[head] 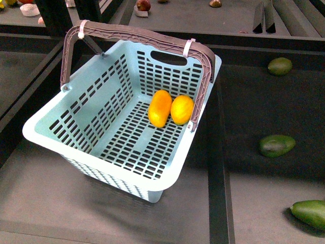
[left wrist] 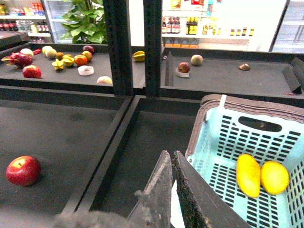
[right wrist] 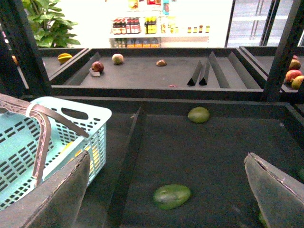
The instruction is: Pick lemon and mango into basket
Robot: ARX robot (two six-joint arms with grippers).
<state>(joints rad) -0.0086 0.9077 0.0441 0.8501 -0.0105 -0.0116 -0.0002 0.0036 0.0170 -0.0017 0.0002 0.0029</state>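
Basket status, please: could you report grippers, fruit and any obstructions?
Left gripper shut, empty. Right gripper open, empty. Mango and lemon touching inside basket. Nothing in the way.

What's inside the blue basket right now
Inside the basket two yellow-orange fruits lie side by side, touching, near the far right corner: the longer mango and the plumper lemon. The rest of its slotted floor shows bare; nothing looks hidden.

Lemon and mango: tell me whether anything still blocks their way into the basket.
Nothing visible does. The mango and the lemon already lie side by side on the floor of the basket, near its far right corner under the brown handle. Neither pincer holds anything.
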